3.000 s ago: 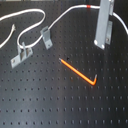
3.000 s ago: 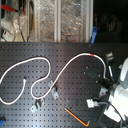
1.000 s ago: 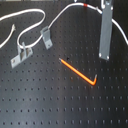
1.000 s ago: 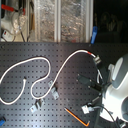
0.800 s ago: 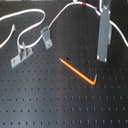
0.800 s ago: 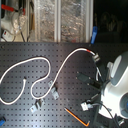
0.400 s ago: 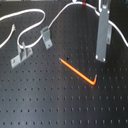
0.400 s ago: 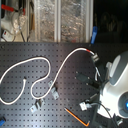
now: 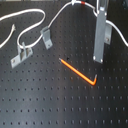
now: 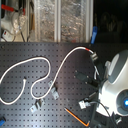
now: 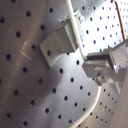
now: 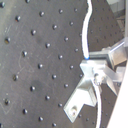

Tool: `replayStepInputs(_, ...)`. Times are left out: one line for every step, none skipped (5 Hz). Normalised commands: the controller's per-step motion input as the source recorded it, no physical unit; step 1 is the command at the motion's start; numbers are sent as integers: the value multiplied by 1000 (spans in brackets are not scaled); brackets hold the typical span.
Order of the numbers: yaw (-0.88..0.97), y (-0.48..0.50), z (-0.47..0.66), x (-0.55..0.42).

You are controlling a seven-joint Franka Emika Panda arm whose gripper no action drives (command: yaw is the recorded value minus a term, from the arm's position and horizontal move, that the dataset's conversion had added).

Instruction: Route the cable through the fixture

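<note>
The white cable (image 10: 30,60) loops across the black board, and its red band (image 9: 77,4) lies near the gripper in both exterior views (image 10: 91,51). My gripper (image 9: 100,60) shows in the first exterior view as a tall flat grey plate in front of its fingers. In the second wrist view the cable (image 12: 85,35) runs into the fingertips (image 12: 102,67) and comes out below them. The fixture (image 11: 57,42), a small light-grey metal clip, stands right beside the fingertips, and the cable (image 11: 75,22) crosses its edge. It also shows in the second wrist view (image 12: 82,97). It is partly hidden in the first exterior view.
An orange L-shaped rod (image 9: 77,71) lies in front of the gripper. A flat-based bracket with two uprights (image 9: 22,54) and a bent bracket with a dark foot (image 9: 46,36) stand at the first exterior view's left. The arm's white body (image 10: 117,75) fills the second exterior view's right.
My gripper has come down toward the board, and its grey plate now looks narrower than three seconds ago. The arm has shifted slightly toward the second exterior view's left. The brackets and rod have not moved.
</note>
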Motion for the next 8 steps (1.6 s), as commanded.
replayStepInputs(-14, 2, 0, -5)
replayStepInputs(-11, 61, 56, -115)
replayStepInputs(-386, 67, 183, -143)
replayStepInputs(-663, 35, 253, -126)
replayStepInputs(-426, 148, 118, -103)
replayStepInputs(114, 98, -2, 13)
replayStepInputs(568, -93, 2, -45)
replayStepInputs(420, -23, 12, -239)
